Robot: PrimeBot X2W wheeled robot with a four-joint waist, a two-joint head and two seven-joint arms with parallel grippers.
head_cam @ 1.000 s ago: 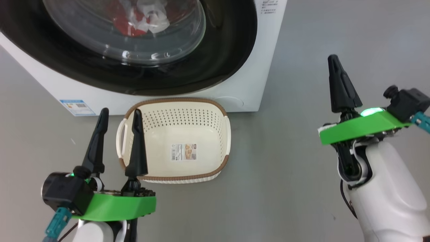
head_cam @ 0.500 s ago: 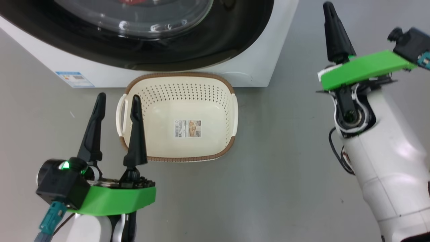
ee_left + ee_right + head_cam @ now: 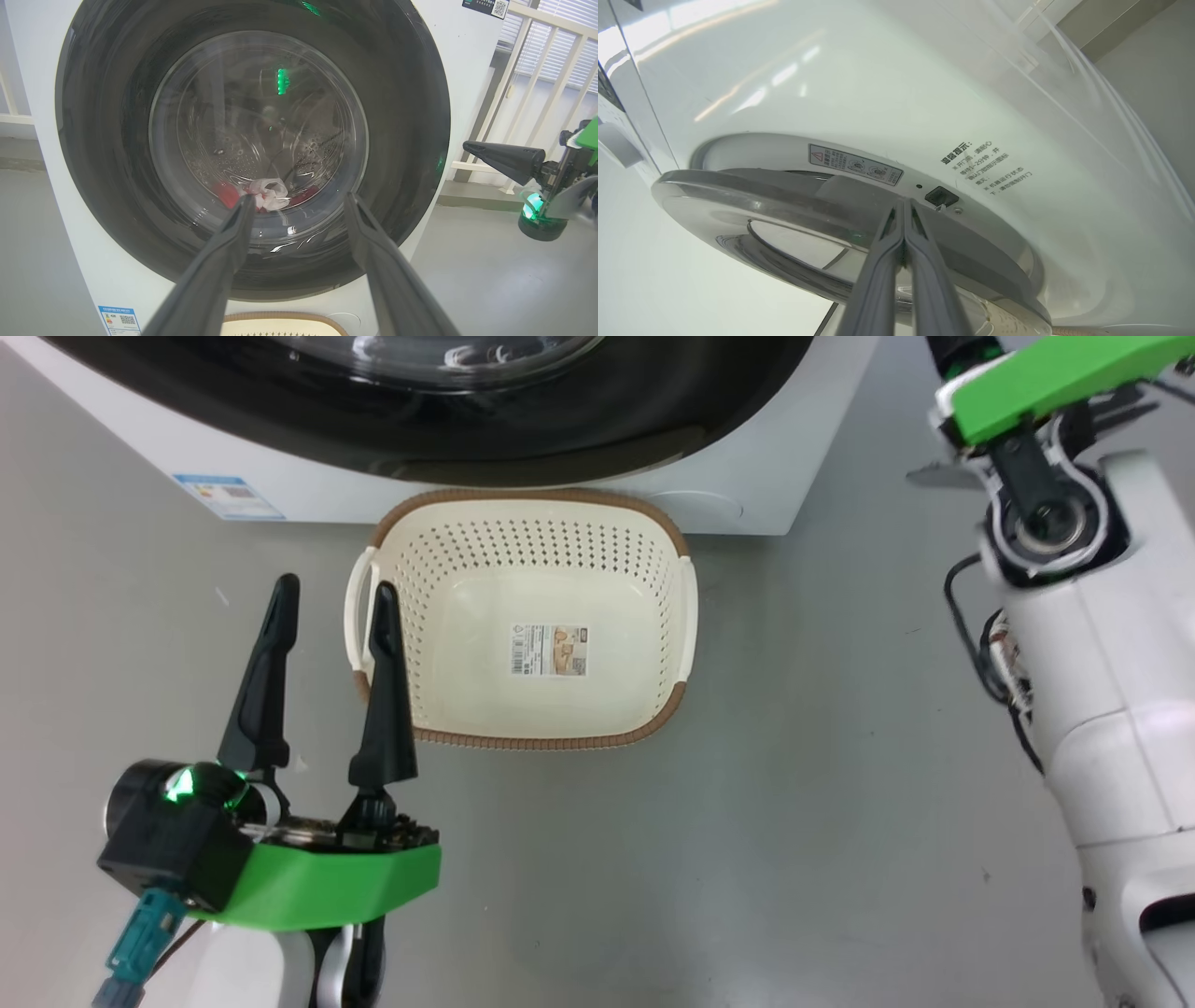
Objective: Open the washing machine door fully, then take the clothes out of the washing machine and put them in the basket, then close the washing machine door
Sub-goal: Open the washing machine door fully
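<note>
Door step not done yet: the washing machine door (image 3: 117, 163) sits on the front of the washing machine (image 3: 766, 476), shut or at most a crack open on the latch side (can't tell which), w/ the clothes (image 3: 268, 191) low in the drum behind the glass. The right gripper (image 3: 903, 205), jaws pressed together, points at the door's edge just by the latch hole. Main risk imo: the closed tips skid off the glossy curved rim instead of hooking behind it, so the door doesn't swing, or they jab the glass. If it opens only partway it could drift back & block the reach for the clothes. The left gripper (image 3: 334, 588), jaws spread & holding nothing, hovers over the floor (image 3: 794, 803) just beside the basket (image 3: 523, 546), which stands close against the machine's front, below the door. A low sweep of that arm could bump it & shove it out from under the drop spot.
</note>
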